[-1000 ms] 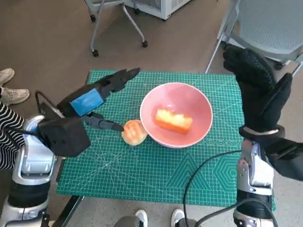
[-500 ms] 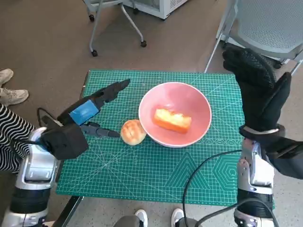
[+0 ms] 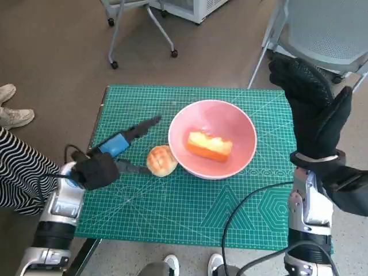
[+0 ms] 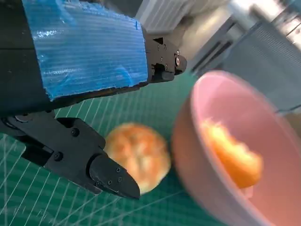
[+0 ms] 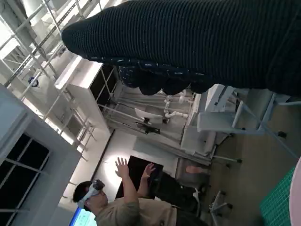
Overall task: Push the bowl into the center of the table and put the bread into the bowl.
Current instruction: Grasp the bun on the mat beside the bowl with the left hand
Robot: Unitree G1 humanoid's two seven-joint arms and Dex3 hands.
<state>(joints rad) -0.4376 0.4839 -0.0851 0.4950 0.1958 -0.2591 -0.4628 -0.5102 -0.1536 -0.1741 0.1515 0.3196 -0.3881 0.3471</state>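
A pink bowl (image 3: 238,123) sits near the middle of the green cutting mat (image 3: 190,213), with an orange-yellow piece of bread (image 3: 210,145) lying inside it. A round golden bun (image 3: 162,160) rests on the mat, touching the bowl's left rim. My left hand (image 3: 118,144) is low over the mat just left of the bun, fingers spread, holding nothing. In the left wrist view the bun (image 4: 138,155) lies between the black fingers (image 4: 110,176), beside the bowl (image 4: 207,188). My right hand (image 3: 313,103) is raised at the mat's right edge, fingers spread, empty.
A grey mesh chair (image 3: 330,29) stands beyond the table's right corner, a wheeled chair base (image 3: 144,29) behind the table. A person's striped sleeve (image 3: 17,172) and shoes (image 3: 11,109) are at the left. A black cable (image 3: 247,207) crosses the mat's front right. A person (image 5: 127,207) shows in the right wrist view.
My left arm has shifted right, in toward the bun; its fingers are now closer to the bun. Bowl, breads and right hand have stayed put.
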